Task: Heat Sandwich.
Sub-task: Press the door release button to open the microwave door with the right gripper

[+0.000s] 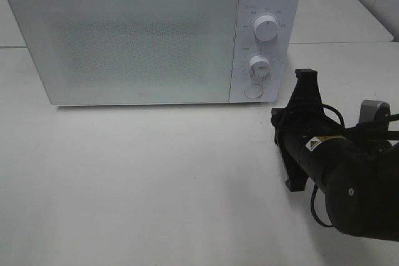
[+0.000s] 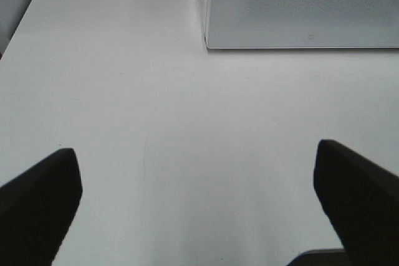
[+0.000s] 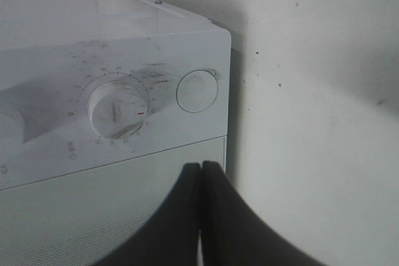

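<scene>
**Mia:** Where is the sandwich? I can't find it.

**Ben:** Me neither. No picture shows it or its plate. The big white box-shaped microwave oven point(image 1: 149, 35) sits at 12 o'clock on the plain white surface point(image 1: 156, 185). Its cloudy grey door point(image 1: 124, 42) is shut and you can't see through it. So I can't tell if the sandwich is inside.

**Mia:** Why are the right jaws squeezed together with nothing in them?

**Ben:** I think that makes them one thin poking finger. The black right arm point(image 1: 336, 160) comes in from 4 o'clock. The round flat white button point(image 1: 254, 91) lies at 9 o'clock from the arm's tip, near it. The tip doesn't look like it touches the button yet.

**Mia:** What does the button do?

**Ben:** My guess is it pops the door open. It sits at 6 o'clock from the lower round white knob point(image 1: 259, 66).

**Mia:** And the left jaws?

**Ben:** They are wide apart, holding nothing, over the surface near the microwave. Maybe they wait there, out of the door's way, ready for the plate.

**Mia:** So the heating hasn't begun?

**Ben:** It looks that way to me.
</scene>
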`<control>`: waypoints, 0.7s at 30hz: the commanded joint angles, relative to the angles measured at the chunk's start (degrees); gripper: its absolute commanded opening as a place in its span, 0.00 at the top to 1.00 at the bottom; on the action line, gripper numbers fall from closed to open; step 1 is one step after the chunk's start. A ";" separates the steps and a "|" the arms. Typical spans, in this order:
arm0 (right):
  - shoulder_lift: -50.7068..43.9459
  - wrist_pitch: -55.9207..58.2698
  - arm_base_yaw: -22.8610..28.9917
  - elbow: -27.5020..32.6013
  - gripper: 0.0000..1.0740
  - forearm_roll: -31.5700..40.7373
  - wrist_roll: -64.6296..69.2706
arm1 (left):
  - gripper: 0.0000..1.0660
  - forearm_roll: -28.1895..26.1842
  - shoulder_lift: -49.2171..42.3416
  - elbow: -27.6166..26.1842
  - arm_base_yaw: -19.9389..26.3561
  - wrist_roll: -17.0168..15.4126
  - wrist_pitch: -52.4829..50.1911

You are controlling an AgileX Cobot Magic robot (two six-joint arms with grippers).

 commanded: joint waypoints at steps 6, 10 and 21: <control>-0.23 3.15 -2.86 -1.83 1.00 -2.69 0.00 | 0.10 -0.29 -0.92 0.11 0.00 -0.52 -0.17; 0.29 4.58 -4.87 -3.90 1.00 -5.04 -1.20 | 0.10 -0.29 -0.92 0.11 0.00 -0.52 -0.17; 8.14 7.39 -8.88 -11.63 1.00 -10.94 1.15 | 0.10 -0.29 -0.92 0.11 0.00 -0.52 -0.17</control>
